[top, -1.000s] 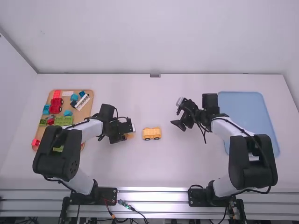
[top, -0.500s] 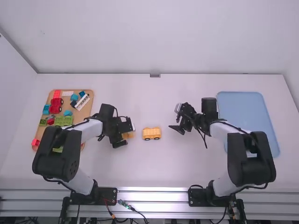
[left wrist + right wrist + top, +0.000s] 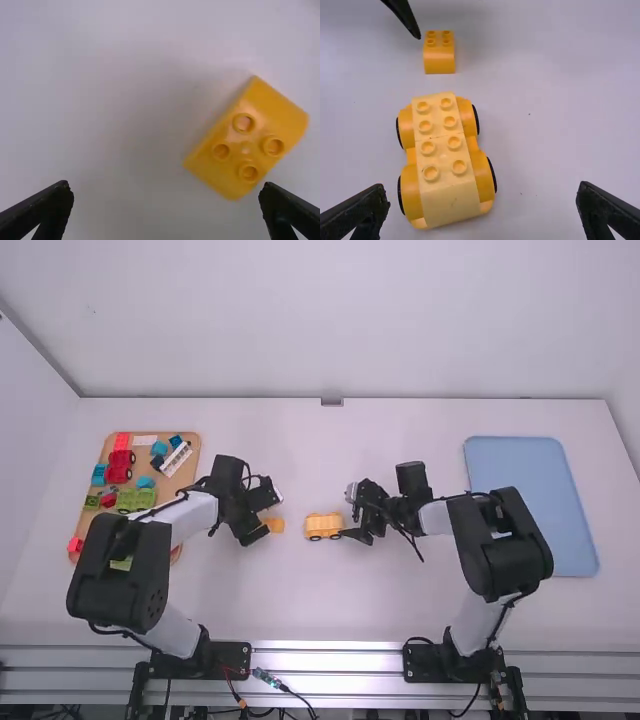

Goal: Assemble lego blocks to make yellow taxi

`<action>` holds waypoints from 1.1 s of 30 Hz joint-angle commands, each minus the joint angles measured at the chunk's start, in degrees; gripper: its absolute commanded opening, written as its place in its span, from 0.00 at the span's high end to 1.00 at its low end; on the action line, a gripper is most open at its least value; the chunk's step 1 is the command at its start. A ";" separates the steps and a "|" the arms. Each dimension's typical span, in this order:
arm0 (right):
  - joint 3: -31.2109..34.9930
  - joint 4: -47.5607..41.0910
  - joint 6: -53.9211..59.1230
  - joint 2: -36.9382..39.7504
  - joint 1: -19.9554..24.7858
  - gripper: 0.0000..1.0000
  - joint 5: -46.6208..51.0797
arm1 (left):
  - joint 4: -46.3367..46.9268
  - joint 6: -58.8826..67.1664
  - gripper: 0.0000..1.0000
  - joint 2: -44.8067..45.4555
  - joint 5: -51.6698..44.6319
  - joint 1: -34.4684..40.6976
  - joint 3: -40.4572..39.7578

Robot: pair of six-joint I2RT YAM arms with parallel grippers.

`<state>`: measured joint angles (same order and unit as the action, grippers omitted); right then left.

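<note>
Small block (image 3: 250, 145): on the worktop (image 3: 320, 610), left of the yellow car (image 3: 445, 160)
Long side: slants across the left hand's (image 3: 166, 185) gap; that hand may need to turn
Left hand: nearest the block, fingers wide apart
Right hand (image 3: 481, 189): by the car's right end, fingers apart

Yel. block (image 3: 250, 140): glossy plastic; car (image 3: 451, 200): semi-gloss plastic; tbl (image 3: 400, 430): smooth, matt; rail (image 3: 328, 662): ridged metal.

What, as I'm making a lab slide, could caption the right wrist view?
Open right tool beside a yellow wheeled toy, small yellow block beyond.
</note>
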<state>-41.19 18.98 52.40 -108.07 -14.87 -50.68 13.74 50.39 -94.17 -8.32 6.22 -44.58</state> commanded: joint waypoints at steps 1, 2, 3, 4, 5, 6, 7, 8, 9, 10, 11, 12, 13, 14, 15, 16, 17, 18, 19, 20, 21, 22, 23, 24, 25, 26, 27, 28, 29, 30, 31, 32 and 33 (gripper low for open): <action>-1.18 -0.22 -0.04 -0.53 -0.66 0.01 -0.98 | 0.81 6.69 0.01 1.32 -5.79 -0.24 -0.90; -1.18 -0.35 0.00 -0.53 -0.72 0.01 -0.76 | 0.72 7.39 0.01 1.35 -6.73 -0.48 -0.90; -1.18 -0.37 -0.09 -0.53 -0.98 0.01 -0.44 | 0.31 8.63 0.01 1.41 -8.74 -1.01 -0.90; -1.18 -0.66 -0.04 -0.53 -1.22 0.01 -0.28 | 0.11 9.86 0.01 1.41 -10.64 -1.44 -0.90; -1.18 -1.53 0.96 -0.53 -1.68 0.01 -0.39 | 0.22 13.09 0.01 1.41 -14.29 -2.19 -0.90; -1.18 -1.68 1.25 -0.53 -1.79 0.01 -0.42 | 0.26 13.53 0.01 1.41 -14.82 -2.25 -0.90; -1.18 -2.21 1.99 -0.53 -2.08 0.01 -0.46 | 0.79 16.94 0.01 1.41 -17.88 -2.80 -0.83; -1.18 -3.32 3.56 -0.53 -2.51 0.01 -0.52 | 0.94 21.81 0.01 1.41 -21.66 -3.82 -0.57; -1.18 -3.39 3.61 -0.53 -2.58 0.01 -0.46 | 0.79 23.61 0.01 1.41 -23.21 -4.37 -0.37; -1.18 -3.37 3.52 -0.53 -2.73 0.01 -0.48 | 0.63 26.21 0.01 1.41 -25.07 -5.16 -0.04; -1.18 -3.37 3.32 -0.53 -2.82 0.01 -0.48 | 0.48 28.30 0.01 1.41 -27.19 -6.14 0.24; -1.18 -3.21 3.08 -0.53 -2.73 0.01 -0.44 | 0.44 30.60 0.01 1.41 -30.18 -7.43 0.55; -1.18 -3.13 2.95 -0.53 -2.69 0.01 -0.22 | 0.44 32.37 0.01 1.41 -33.66 -8.81 0.83; -1.18 -3.19 3.04 -0.53 -2.73 0.01 -0.31 | 0.83 33.75 0.01 1.41 -36.54 -9.92 0.98; -1.18 -3.17 3.10 -0.53 -2.73 0.01 -0.37 | 1.03 34.64 0.01 1.41 -37.97 -10.64 1.09; -1.18 -3.15 3.17 -0.58 -2.84 0.01 -0.59 | 1.31 35.80 0.01 1.32 -41.03 -12.35 1.38; -1.18 -2.80 3.15 -0.93 -3.08 0.01 -0.48 | 1.22 36.81 0.01 1.13 -43.19 -13.70 1.62; -1.22 -2.43 3.17 -1.34 -3.43 0.01 -0.24 | 0.70 37.11 0.01 0.67 -45.42 -14.99 1.92; -1.25 -2.16 3.15 -1.80 -3.67 0.01 -0.31 | 0.79 37.62 0.01 0.36 -46.47 -15.54 1.95; -1.29 -1.81 3.08 -2.15 -3.72 0.01 -0.37 | 0.94 38.18 0.01 0.03 -47.04 -15.93 1.99; -1.25 -0.76 2.67 -2.94 -3.96 0.01 -0.55 | 0.94 38.12 0.01 -0.51 -47.69 -16.17 2.03; -1.22 0.22 2.05 -3.48 -4.13 0.01 -0.55 | 0.94 38.14 0.01 -0.80 -47.80 -16.17 2.12; -1.25 1.60 0.76 -4.40 -4.44 0.01 -0.31 | 0.87 38.16 0.01 -1.15 -47.76 -15.78 2.29; -1.27 2.21 -0.04 -4.86 -4.55 0.01 -0.28 | 0.74 38.16 0.01 -1.34 -47.74 -15.39 2.36; -1.27 3.08 -0.42 -5.54 -4.70 0.01 -0.37 | 0.63 38.53 0.01 -1.67 -47.34 -14.73 2.38; -1.27 3.74 -0.76 -6.11 -4.68 0.01 -0.52 | 0.63 39.54 0.01 -1.96 -46.88 -13.97 2.38; -1.25 3.85 -0.66 -6.30 -4.68 0.01 -0.57 | 0.55 39.78 0.01 -2.09 -46.51 -13.49 2.38; -1.25 3.80 -0.13 -6.52 -4.66 0.01 -0.50 | 0.52 40.41 0.01 -2.24 -45.64 -12.74 2.36; -1.25 3.78 0.22 -6.56 -4.61 0.01 -0.50 | 0.57 40.59 0.01 -2.28 -45.33 -12.52 2.32; -1.25 3.72 0.59 -6.61 -4.63 0.01 -0.50 | 0.59 40.48 0.01 -2.61 -44.39 -11.74 2.21; -1.25 3.78 0.55 -6.65 -4.70 0.01 -0.52 | 0.55 40.02 0.01 -3.00 -43.87 -11.41 2.03; -1.25 3.76 0.61 -6.65 -4.68 0.01 -0.50 | 0.09 38.69 0.01 -3.59 -43.47 -11.34 1.75; -1.25 3.74 0.63 -6.65 -4.66 0.01 -0.42 | -0.09 38.25 0.01 -4.01 -43.43 -11.34 1.60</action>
<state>-41.30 22.79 52.99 -113.86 -19.51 -50.59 13.69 88.53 -96.68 -51.24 -5.50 -43.11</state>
